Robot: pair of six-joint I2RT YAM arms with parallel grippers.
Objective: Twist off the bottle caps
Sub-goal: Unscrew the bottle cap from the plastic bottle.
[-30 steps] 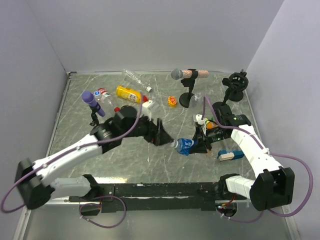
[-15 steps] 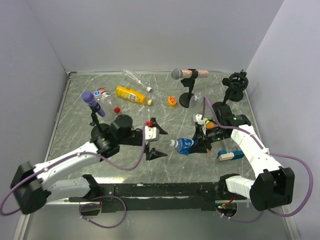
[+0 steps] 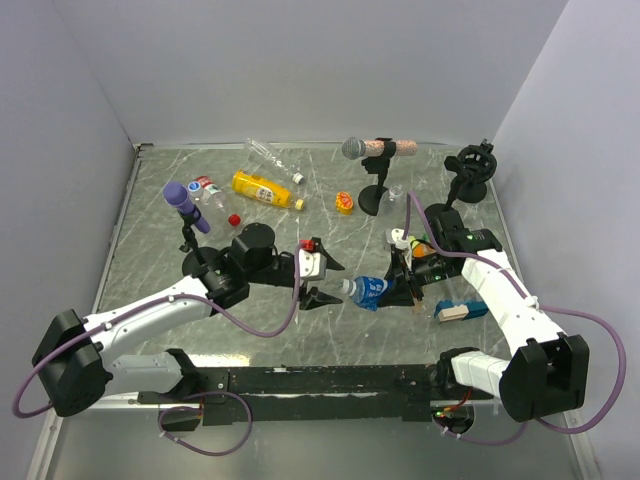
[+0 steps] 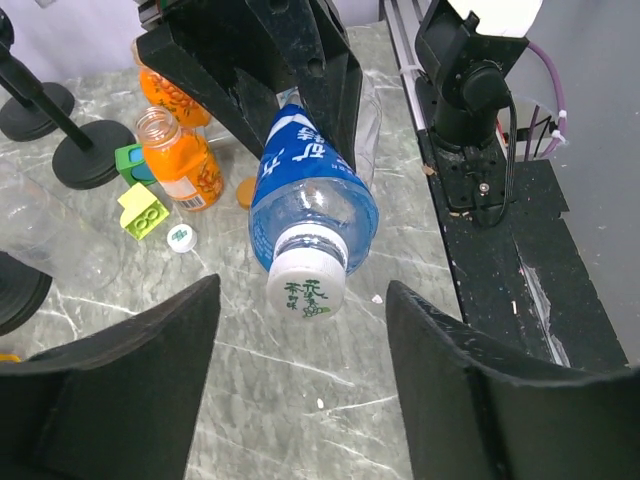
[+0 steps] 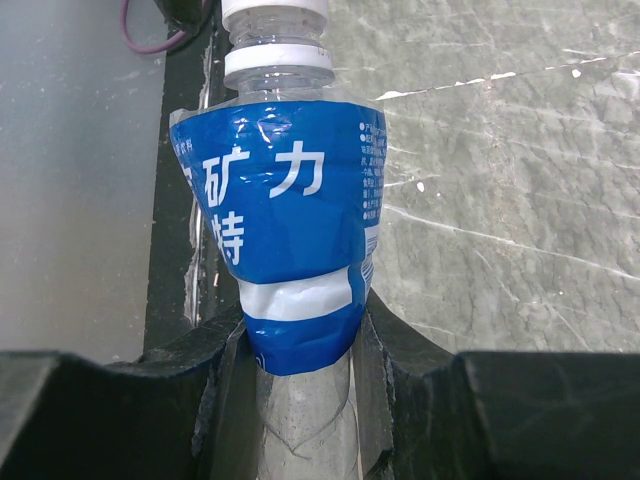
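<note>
Step in hand: approach to the cap. The right tool (image 5: pixel 300 345) is clamped on the bottle (image 4: pixel 312 190) at its blue label and holds it roughly level. At the bottle's neck end, the left tool (image 3: pixel 335 281) stands wide, 1 jaw on each side of the cap (image 4: pixel 307 291), apparently clear of it.

Next move, as judged: close squarely on the cap, then twist while the right grip resists.

Bottle: thin clear plastic, glossy crinkled label. Cap: white, round, ribbed rim, green print on top.
</note>
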